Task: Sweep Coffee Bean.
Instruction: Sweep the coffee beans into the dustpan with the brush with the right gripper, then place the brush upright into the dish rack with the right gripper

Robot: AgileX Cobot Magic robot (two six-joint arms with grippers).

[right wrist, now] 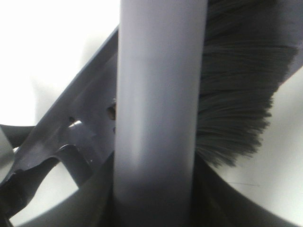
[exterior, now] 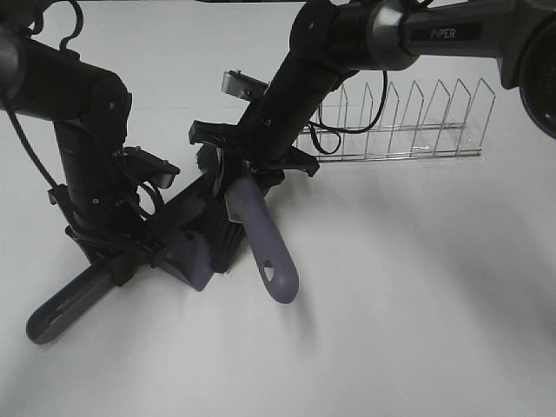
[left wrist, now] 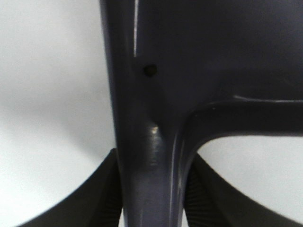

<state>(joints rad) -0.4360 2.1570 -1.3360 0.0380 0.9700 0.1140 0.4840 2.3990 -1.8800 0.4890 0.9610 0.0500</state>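
The left tool [exterior: 120, 271] is clamped on the pan's handle [exterior: 61, 313], low in the left of the high view. Judging by the slope of the handle, this grip tips the pan [exterior: 187, 252] so its lip meets the table [exterior: 417, 304] and its mouth faces the brush. The right tool [exterior: 248, 169] reaches across the middle and is closed round the brush [exterior: 265, 243] near its head. The long handle sticks out toward the lower centre, and the bristles [right wrist: 236, 94] sit just beside the pan's wall, probably to push debris over the lip. The left wrist view shows ribbed dark pads [left wrist: 106, 201] pressed to both sides of the pan's stem. Pan and brush are smooth moulded plastic, grey-lavender and slightly glossy. The brush handle is a rounded bar that widens to a flat end with a hanging hole. The bristles are fine, black and densely packed, fanning out at the tips. A few dark beans show in the pan beside the brush. The rest are likely hidden under the brush head and arms or already inside the pan. A thin wire rack [exterior: 408, 130] with triangular dividers stands in the upper right, well apart on the matte white table.
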